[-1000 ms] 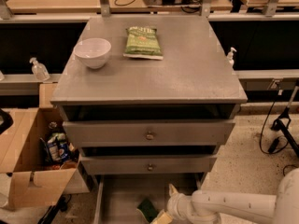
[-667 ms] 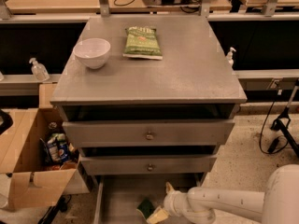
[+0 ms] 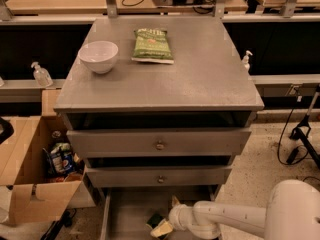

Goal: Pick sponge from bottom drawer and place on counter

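Observation:
The sponge, dark green on top, lies on the floor of the pulled-out bottom drawer at the lower edge of the camera view. My gripper reaches in from the right on a white arm, low inside the drawer. Its two pale fingers are spread, one behind the sponge and one in front of it, with the sponge right at their tips. The grey counter is the cabinet top above.
A white bowl and a green snack bag sit on the back left of the counter. Two shut drawer fronts with knobs hang above the open drawer. An open cardboard box with clutter stands at the left.
My gripper has slid left inside the drawer, closer to the sponge, so its fingers now stand on either side of it. The sponge has not moved.

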You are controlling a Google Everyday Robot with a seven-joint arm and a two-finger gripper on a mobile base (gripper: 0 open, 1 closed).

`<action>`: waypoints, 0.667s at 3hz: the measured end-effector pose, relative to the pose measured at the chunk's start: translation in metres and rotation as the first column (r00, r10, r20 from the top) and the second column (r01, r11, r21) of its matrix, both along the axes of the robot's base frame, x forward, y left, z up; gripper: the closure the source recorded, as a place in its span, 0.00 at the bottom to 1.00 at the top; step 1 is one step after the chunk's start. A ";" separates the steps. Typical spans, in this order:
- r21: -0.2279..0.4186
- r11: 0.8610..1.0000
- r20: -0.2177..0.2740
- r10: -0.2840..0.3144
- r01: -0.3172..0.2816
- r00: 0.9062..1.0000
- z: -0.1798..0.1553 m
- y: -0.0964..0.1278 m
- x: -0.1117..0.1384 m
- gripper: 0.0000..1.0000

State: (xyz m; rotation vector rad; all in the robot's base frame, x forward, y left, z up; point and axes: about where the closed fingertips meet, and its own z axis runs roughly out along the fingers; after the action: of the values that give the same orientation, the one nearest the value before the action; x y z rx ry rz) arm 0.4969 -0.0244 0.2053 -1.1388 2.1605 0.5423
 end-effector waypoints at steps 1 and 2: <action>-0.053 0.998 0.015 0.021 -0.021 1.000 -0.034 0.011 0.007 0.00; -0.125 0.992 0.020 0.035 -0.032 0.999 -0.049 0.013 0.003 0.00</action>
State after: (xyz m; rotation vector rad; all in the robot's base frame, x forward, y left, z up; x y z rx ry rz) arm 0.4994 -0.0114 0.1562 -1.2438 2.1857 0.4114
